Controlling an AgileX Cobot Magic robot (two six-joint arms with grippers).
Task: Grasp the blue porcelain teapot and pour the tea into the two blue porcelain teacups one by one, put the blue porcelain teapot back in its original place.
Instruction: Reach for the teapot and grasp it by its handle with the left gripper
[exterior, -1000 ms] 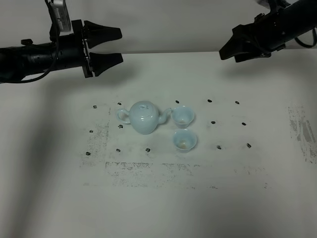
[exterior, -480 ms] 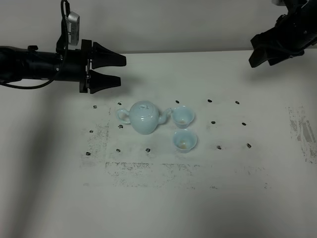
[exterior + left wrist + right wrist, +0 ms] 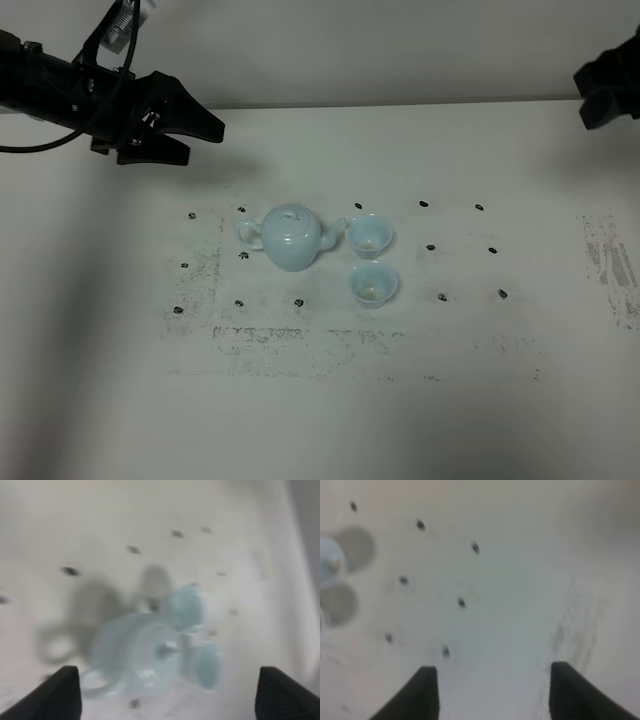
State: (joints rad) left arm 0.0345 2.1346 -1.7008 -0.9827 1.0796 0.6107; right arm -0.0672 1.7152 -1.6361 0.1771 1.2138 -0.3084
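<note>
The pale-blue teapot [image 3: 290,237] stands upright on the white table [image 3: 330,420], lid on, spout toward the two small blue teacups [image 3: 369,233] [image 3: 373,284] just to its right. The front cup shows a faint brownish trace inside. My left gripper [image 3: 205,143] is open and empty, hovering well behind and left of the teapot. The left wrist view is blurred and shows the teapot [image 3: 135,655] and the cups [image 3: 185,607] [image 3: 207,665] between the spread fingers [image 3: 67,690]. My right gripper [image 3: 590,97] is at the far right edge, open and empty in the right wrist view [image 3: 493,667].
Small black marks [image 3: 430,246] dot the table around the tea set. Grey scuffed patches [image 3: 290,340] lie in front of it and another at the right side [image 3: 610,260]. Both cups show at the edge of the right wrist view.
The left arm has swung back and to the left, away from the teapot. The right arm has withdrawn to the far right edge. Teapot and cups have not moved.
</note>
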